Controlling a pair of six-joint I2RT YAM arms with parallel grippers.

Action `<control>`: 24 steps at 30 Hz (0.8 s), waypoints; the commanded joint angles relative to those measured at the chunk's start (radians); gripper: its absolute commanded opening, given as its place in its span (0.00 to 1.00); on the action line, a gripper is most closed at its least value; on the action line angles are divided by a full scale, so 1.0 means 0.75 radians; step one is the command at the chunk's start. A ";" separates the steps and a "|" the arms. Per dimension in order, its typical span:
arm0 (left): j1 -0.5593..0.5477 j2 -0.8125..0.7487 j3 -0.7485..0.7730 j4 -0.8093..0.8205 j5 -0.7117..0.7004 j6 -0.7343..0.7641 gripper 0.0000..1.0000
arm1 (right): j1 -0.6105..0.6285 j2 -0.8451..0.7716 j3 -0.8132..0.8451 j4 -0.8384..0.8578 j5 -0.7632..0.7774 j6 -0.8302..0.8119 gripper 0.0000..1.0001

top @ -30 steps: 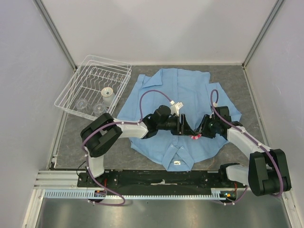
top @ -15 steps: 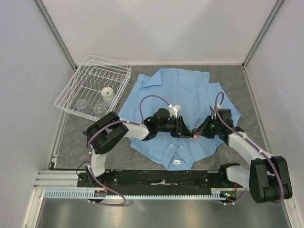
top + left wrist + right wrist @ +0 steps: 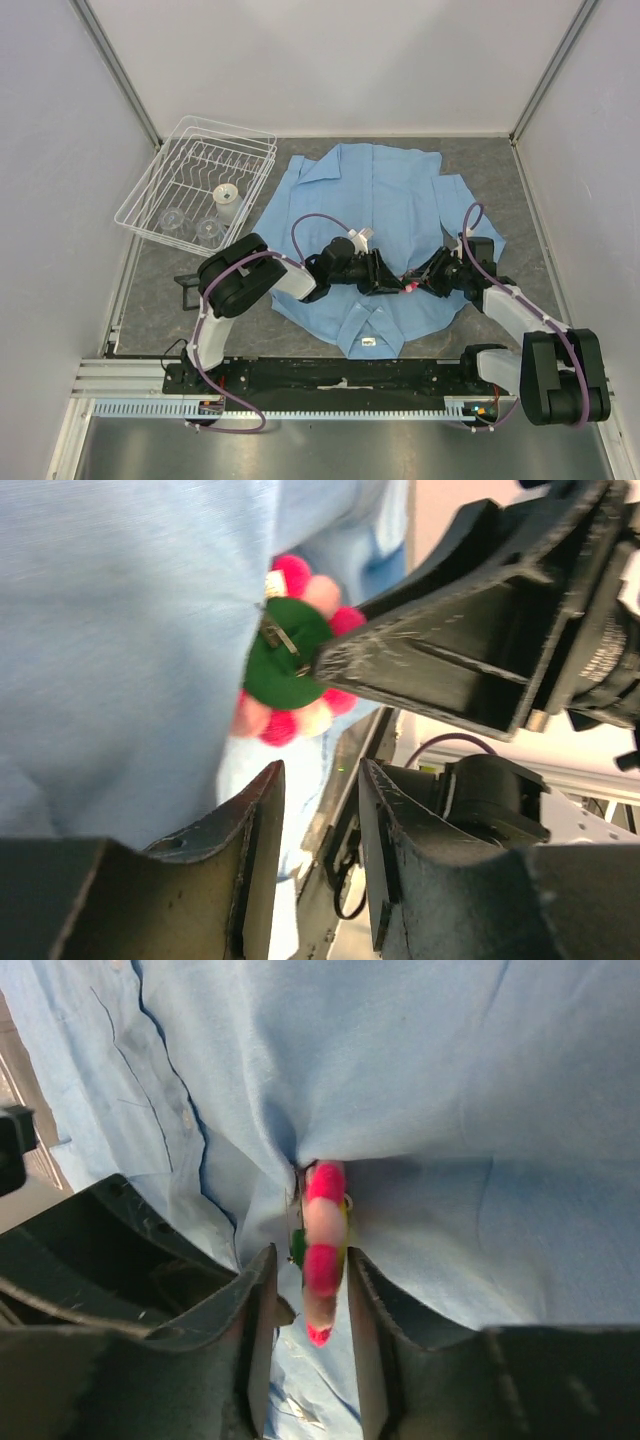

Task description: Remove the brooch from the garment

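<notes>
The light blue shirt (image 3: 380, 195) lies spread on the grey table. The pink-red brooch (image 3: 410, 288) is pinned near its lower front, between my two grippers. In the right wrist view the brooch (image 3: 322, 1250) stands edge-on between the fingers of my right gripper (image 3: 310, 1260), with a thin gap on the left side; the cloth (image 3: 450, 1080) puckers at the pin. In the left wrist view its green back (image 3: 288, 655) faces me, and a right finger (image 3: 450, 650) touches it. My left gripper (image 3: 318, 820) sits just below with a narrow empty gap, cloth (image 3: 120, 630) beside it.
A white wire dish rack (image 3: 165, 175) stands at the back left, holding a small cup (image 3: 227, 195) and clear glasses. A small black bracket (image 3: 186, 284) lies on the table left of the shirt. The white collar label (image 3: 371, 342) is near the front edge.
The left gripper has sunk lower over the shirt front. The left arm's elbow has swung right. The brooch stays in nearly the same spot.
</notes>
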 commanded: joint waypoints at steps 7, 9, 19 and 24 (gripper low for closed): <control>-0.002 0.022 0.010 -0.040 -0.076 0.179 0.35 | -0.017 0.113 0.126 -0.025 -0.013 -0.206 0.56; -0.002 0.030 0.010 -0.042 -0.072 0.193 0.33 | -0.017 0.139 0.165 -0.058 0.018 -0.247 0.54; -0.014 0.075 0.057 -0.109 -0.060 0.242 0.28 | -0.017 0.297 0.312 -0.166 -0.033 -0.370 0.44; -0.014 0.073 0.067 -0.123 -0.058 0.259 0.27 | -0.017 0.319 0.316 -0.170 -0.057 -0.392 0.44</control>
